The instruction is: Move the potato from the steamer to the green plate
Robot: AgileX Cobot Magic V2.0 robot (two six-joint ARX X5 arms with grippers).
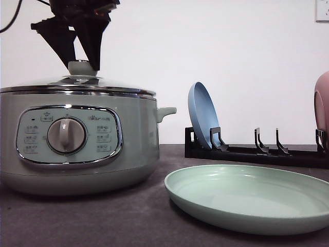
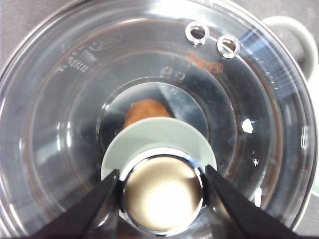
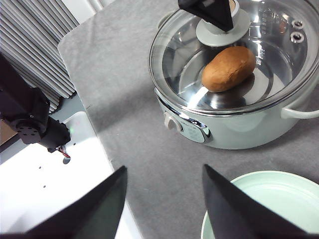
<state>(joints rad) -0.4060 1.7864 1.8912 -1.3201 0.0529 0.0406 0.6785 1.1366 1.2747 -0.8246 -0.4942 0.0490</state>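
Left pincer (image 2: 162, 186) grips the lid knob (image 2: 160, 191), fingers closed on it; right pincer (image 3: 164, 199) hangs open; potato (image 3: 228, 68) sits inside the lidded steamer (image 1: 77, 139): off-centre closure risks a slipping glass lid (image 3: 239, 55).

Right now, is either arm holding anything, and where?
The left gripper holds the lid knob, jaws clamped on its sides. The right gripper holds nothing.

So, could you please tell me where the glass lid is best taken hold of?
By its knob, from straight above. The knob stands upright at the middle of the flat glass lid, the one raised part to pinch. The left hand already has a finger on either side of it.
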